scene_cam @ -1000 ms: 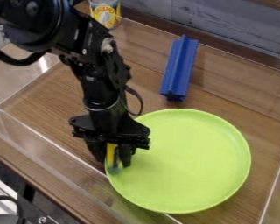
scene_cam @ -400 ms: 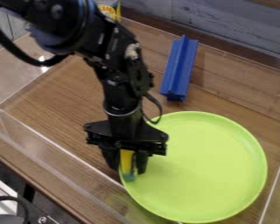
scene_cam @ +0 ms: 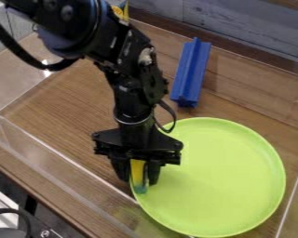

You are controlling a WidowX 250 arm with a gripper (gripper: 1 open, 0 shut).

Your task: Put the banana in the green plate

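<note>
The black arm reaches straight down over the near-left rim of the lime-green plate (scene_cam: 226,177). Between the fingers of my gripper (scene_cam: 138,177) a small yellow banana (scene_cam: 138,175) stands upright, its greenish tip low, just above or touching the plate's left edge. The fingers are shut on the banana, which they largely hide. The plate lies flat on the wooden table and takes up the lower right of the view.
A blue elongated block (scene_cam: 192,69) lies on the table behind the plate. A yellow can (scene_cam: 115,11) stands at the back behind the arm. A clear plastic wall (scene_cam: 40,163) runs along the table's near-left edge.
The view has stayed still since a second ago, but arm and plate sit slightly further right. The grip on the banana is unchanged, and the last half second shows arm and plate moving slightly right.
</note>
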